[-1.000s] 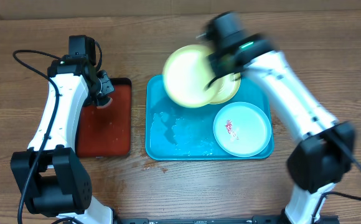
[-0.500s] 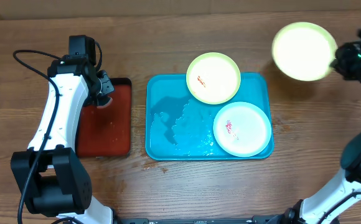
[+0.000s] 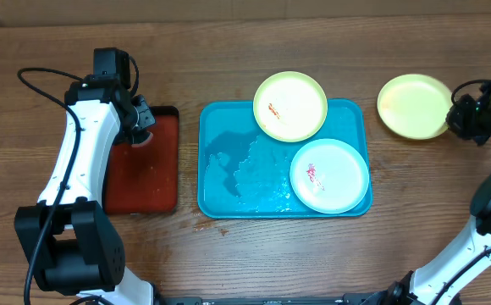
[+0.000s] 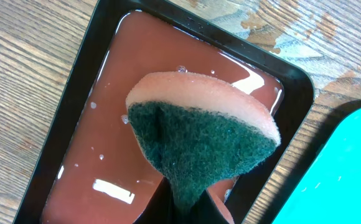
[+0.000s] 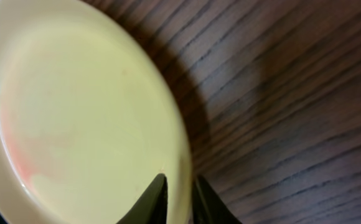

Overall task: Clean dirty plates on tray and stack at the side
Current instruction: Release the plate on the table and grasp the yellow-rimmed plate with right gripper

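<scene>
Overhead: side plate (image 3: 413,105) at bench (image 3: 228,51) right of tray (image 3: 228,169), rim pinched in right claw (image 5: 179,200) | yellow plate (image 3: 290,106); white plate (image 3: 329,175); both smeared, on tray | left claw (image 4: 188,210) clamped on sponge (image 4: 205,137) over red tray (image 4: 106,155) | judged one-third done

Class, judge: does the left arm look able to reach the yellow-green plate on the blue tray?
Probably yes. The left gripper, holding a sponge over the red tray, has only open blue tray between it and the plate; the right gripper holds another plate far aside.
</scene>
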You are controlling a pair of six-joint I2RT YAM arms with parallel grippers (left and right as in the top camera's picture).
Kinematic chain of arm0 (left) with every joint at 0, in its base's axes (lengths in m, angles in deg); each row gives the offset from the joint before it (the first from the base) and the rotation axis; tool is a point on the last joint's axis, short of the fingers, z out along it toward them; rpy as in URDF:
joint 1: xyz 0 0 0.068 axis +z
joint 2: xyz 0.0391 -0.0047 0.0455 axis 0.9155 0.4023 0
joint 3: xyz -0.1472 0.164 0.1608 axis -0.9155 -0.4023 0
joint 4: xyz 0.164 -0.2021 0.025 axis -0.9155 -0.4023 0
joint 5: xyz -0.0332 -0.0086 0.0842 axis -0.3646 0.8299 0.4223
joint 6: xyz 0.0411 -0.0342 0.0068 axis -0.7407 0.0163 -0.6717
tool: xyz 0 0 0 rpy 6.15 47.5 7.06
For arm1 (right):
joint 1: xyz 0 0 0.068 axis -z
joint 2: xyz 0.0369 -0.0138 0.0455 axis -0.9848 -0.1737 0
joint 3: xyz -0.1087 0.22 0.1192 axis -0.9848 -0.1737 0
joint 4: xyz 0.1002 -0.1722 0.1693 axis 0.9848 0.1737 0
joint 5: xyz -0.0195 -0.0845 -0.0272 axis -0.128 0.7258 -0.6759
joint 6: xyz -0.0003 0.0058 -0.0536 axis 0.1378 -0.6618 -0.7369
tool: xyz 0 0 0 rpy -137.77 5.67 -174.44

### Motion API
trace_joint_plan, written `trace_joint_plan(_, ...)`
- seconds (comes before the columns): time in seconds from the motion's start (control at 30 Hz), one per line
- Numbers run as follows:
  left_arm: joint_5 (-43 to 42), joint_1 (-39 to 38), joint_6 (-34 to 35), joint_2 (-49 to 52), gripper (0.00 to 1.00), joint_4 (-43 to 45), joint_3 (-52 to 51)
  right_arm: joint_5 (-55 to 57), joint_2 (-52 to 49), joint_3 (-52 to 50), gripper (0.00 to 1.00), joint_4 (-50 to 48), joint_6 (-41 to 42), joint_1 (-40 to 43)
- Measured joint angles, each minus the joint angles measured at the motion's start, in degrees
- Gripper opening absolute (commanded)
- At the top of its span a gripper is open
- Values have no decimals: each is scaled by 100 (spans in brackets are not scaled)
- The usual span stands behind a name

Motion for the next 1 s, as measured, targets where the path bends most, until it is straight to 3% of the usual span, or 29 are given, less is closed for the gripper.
trace_joint_plan(0.2, 0, 0, 0, 0, 4, 2, 0, -136, 0, 166, 32, 573, 33, -83)
trace_joint_plan(0.37, 0, 0, 0, 0, 4, 28, 0, -649, 26, 1128, 60, 1235, -114, -334)
trace_joint_plan(0.5, -2, 0, 0, 0, 4, 74, 0, -1056, 168, 1663, 81, 1110, -610, -1064)
trace_joint_plan(0.67, -79, 0, 0, 0, 4, 92, 0, -809, 164, 1679, 91, 568, -1182, -2380)
trace_joint_plan(0.77, -116, 0, 0, 0, 4, 90, 0, -361, -66, 1676, 91, 297, -1587, -3265)
trace_joint_plan(1.0, -151, 0, 0, 0, 4, 92, 0, 629, -907, 1676, 89, -57, -2363, -4054)
